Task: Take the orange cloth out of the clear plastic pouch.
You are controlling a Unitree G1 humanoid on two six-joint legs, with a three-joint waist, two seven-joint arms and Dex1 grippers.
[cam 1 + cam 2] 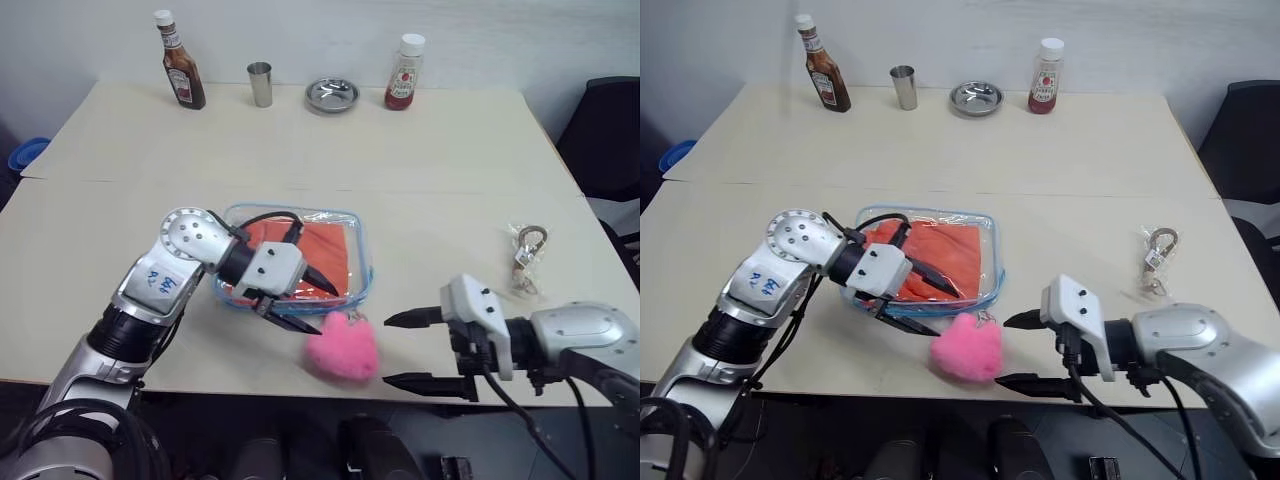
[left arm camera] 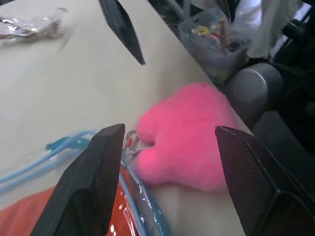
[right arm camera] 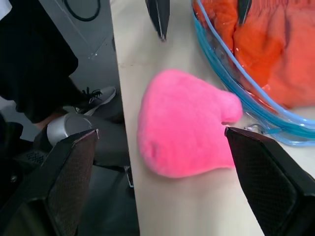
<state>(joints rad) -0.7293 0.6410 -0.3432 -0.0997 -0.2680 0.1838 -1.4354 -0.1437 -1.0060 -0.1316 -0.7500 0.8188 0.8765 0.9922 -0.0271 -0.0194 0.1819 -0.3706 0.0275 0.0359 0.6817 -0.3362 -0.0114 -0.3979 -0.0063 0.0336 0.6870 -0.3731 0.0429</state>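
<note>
Looking down from the head views, the clear plastic pouch [image 1: 297, 258] lies flat on the bench [image 1: 300, 140] with the orange cloth [image 1: 320, 255] still inside it, so nothing is out yet. The left pincer [image 1: 318, 303] hangs over the pouch's near edge, fingers parted and empty, one above the plastic and one past its rim, probably placed to work at the opening. The right pincer [image 1: 402, 349] stands wide and empty just beside the pink plush [image 1: 343, 346], which lies against the pouch's near corner. A packet with a metal ring [image 1: 526, 258] lies well apart, and bottles, a cup and a dish line the far edge.

In the left wrist view, its fingers [image 2: 93, 182] straddle the blue edging and the plush, gripping nothing.

In the right wrist view, the spread fingers [image 3: 266, 182] frame the plush, with the pouch beyond and the cloth pressed against its clear wall.
</note>
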